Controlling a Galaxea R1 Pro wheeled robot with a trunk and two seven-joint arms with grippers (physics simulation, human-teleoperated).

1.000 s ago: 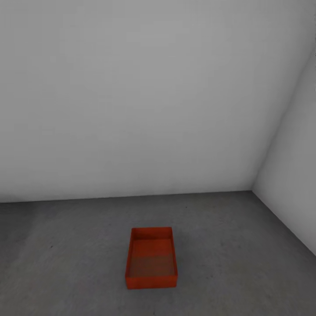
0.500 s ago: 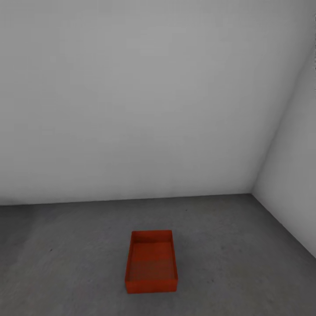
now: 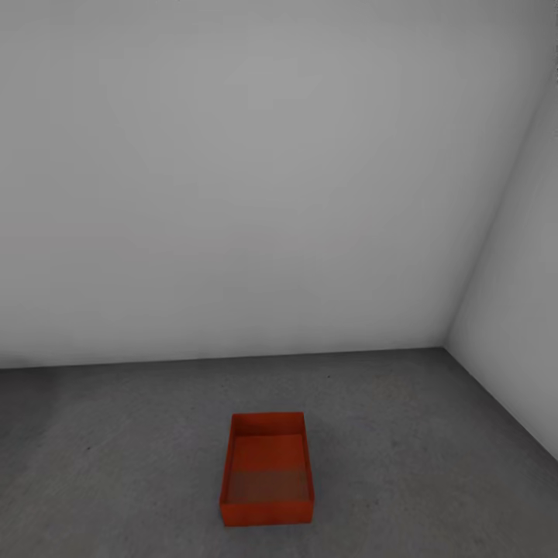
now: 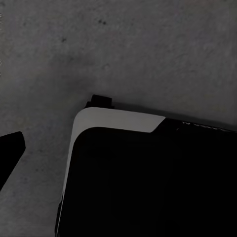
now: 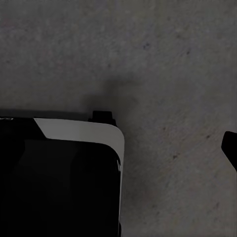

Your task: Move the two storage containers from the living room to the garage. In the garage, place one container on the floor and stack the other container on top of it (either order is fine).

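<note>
We see a back wall (image 3: 256, 178), plain and pale grey-white, spanning the head view from the left edge to a corner at the right. Its tone is even, a touch brighter across the middle and duller toward the top and the lower left. Its foot runs as a nearly level line, rising slightly toward the right. There a side wall (image 3: 521, 310) of the same pale colour joins it. The seam between the two slants from the upper right down to the low corner (image 3: 446, 346), and from that corner the side wall's foot runs down and out toward the right edge.
</note>
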